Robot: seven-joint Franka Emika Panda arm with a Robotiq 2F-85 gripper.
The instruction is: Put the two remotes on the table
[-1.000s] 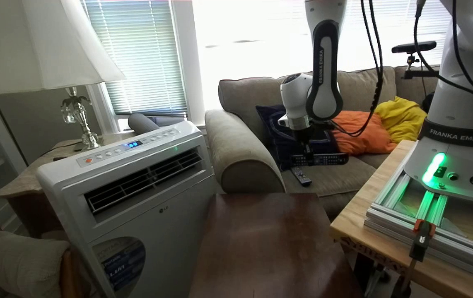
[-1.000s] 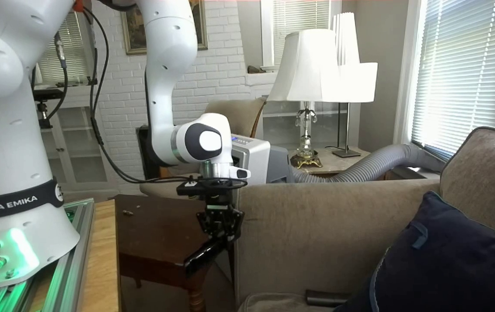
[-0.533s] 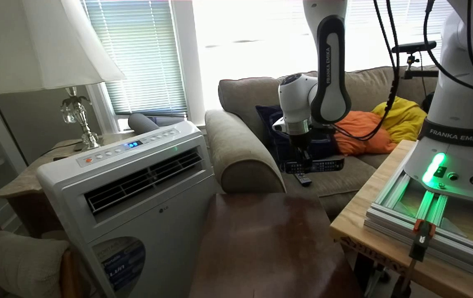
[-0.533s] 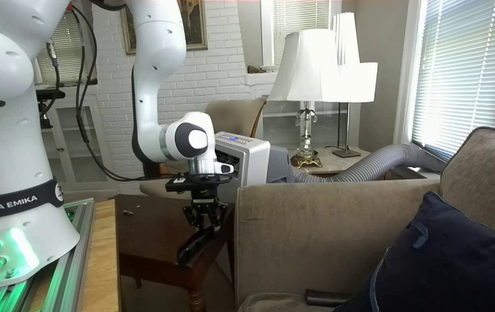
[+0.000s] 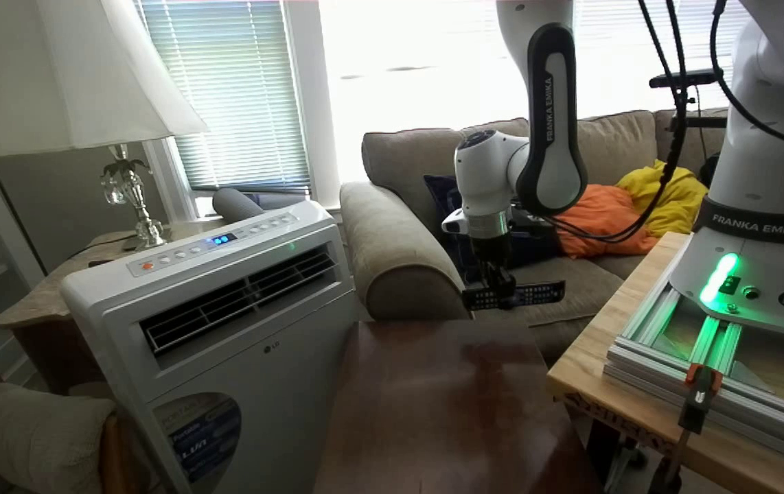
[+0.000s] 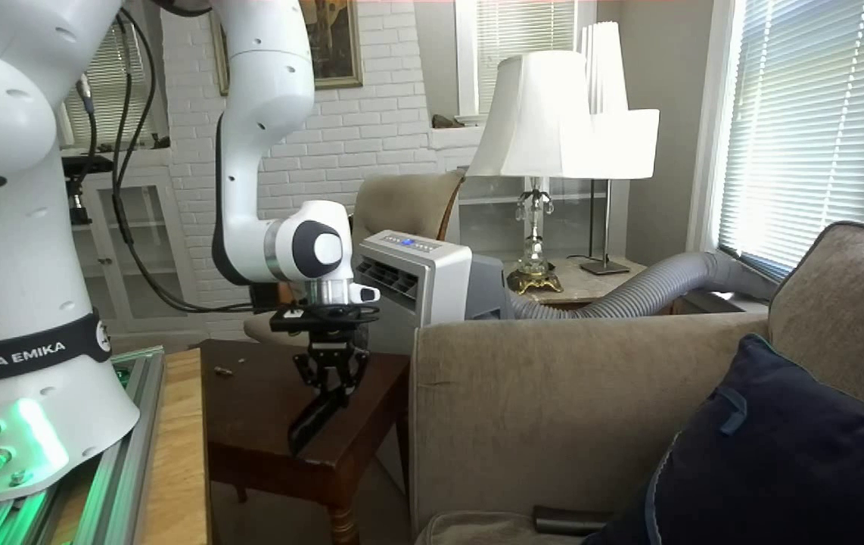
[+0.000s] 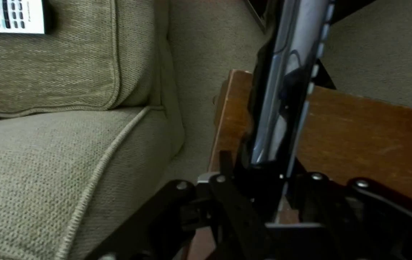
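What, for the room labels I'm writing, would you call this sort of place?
Most likely a living room in someone's home: there is a sofa with a dark blue cushion, a lamp on a side table, and a dark brown table near the sofa.

A black gripper (image 6: 337,391) clasps a slim black remote (image 6: 314,421), tilted, near the dark brown wooden table (image 6: 259,401); a second black remote (image 6: 570,520) lies by the dark blue cushion (image 6: 787,454) on the tan fabric sofa (image 6: 560,401).
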